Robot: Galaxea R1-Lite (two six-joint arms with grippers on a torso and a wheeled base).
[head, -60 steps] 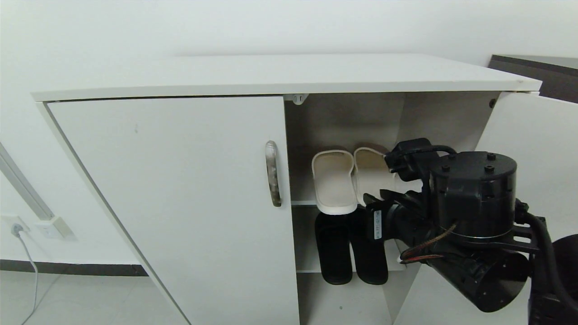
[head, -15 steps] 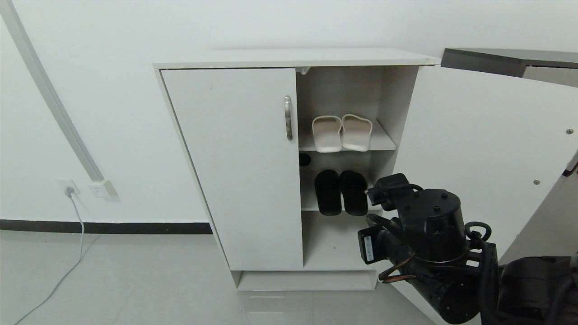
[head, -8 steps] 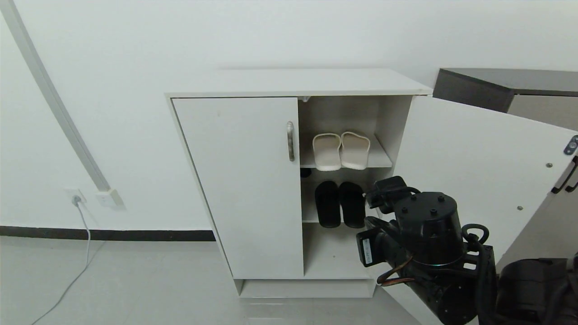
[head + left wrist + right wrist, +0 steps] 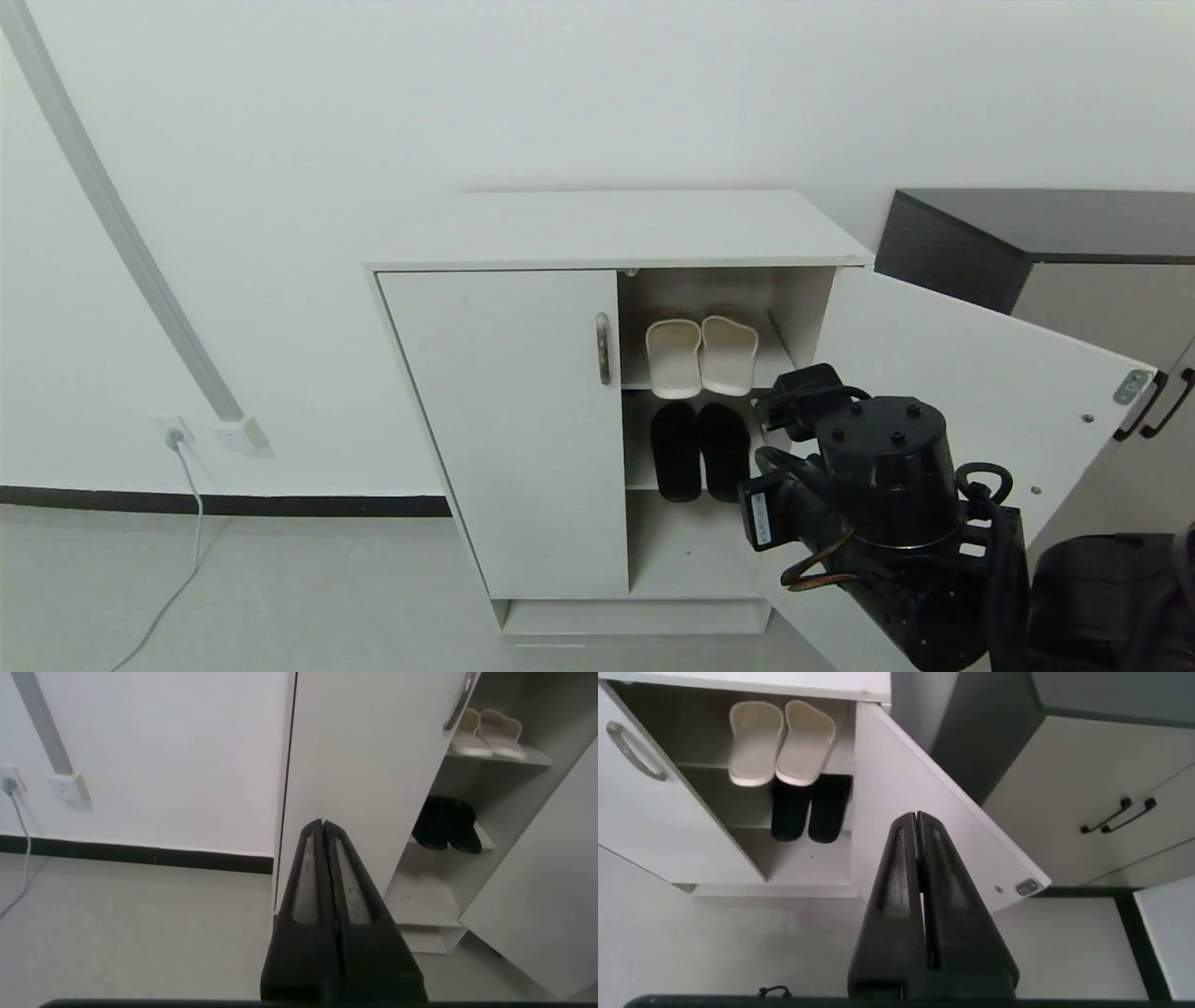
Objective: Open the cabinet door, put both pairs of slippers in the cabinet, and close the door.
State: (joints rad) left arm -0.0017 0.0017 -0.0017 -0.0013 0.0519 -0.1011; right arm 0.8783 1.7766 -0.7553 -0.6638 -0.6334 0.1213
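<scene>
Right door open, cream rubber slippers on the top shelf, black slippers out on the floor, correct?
No. The head view shows the black slippers inside the white cabinet, on the shelf under the cream rubber slippers. The right door is open.

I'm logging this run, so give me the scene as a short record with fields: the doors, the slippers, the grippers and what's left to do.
cabinet: white, against the wall
left door: closed
right door: open, swung outward
white slippers: side by side on the upper shelf
black slippers: side by side on the shelf below
left gripper: shut, holding nothing
right gripper: shut, holding nothing
left to do: close the right door
</scene>
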